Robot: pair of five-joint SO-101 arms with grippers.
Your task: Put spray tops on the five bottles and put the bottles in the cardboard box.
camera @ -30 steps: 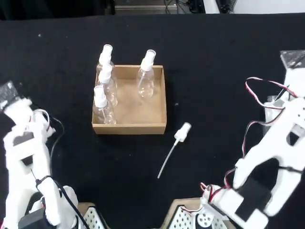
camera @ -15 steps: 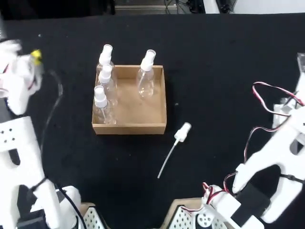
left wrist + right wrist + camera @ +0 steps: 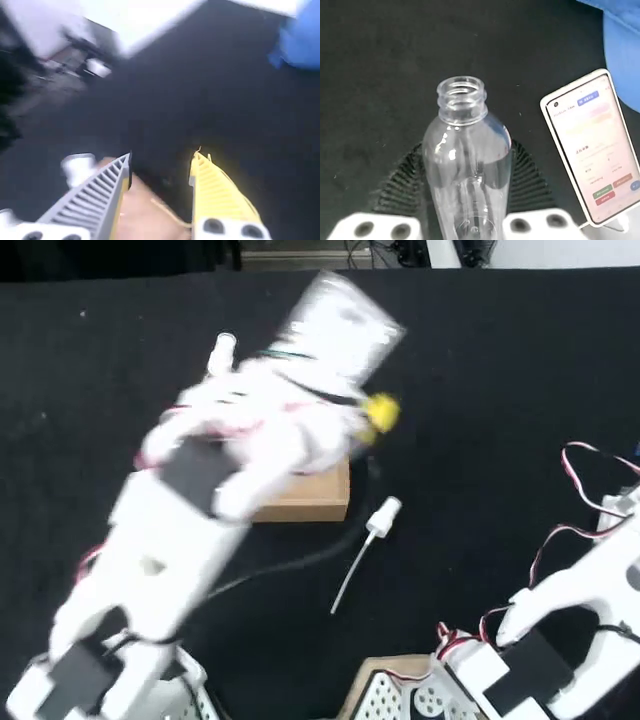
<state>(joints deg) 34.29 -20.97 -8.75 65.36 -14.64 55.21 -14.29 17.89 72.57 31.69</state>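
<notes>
Spray top (image 3: 381, 517) near cardboard box (image 3: 315, 502) corner, left arm (image 3: 200, 510) over box

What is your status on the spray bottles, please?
Left pincer open, empty, above the brown cardboard box. Right pincer shut on a clear, uncapped plastic bottle. White spray top loose on the black table. Left arm overhangs the box.

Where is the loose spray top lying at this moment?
In the high view, the spray top lies on the black table, just right of the cardboard box's near right corner, with its thin tube pointing toward the arms' bases.
</notes>
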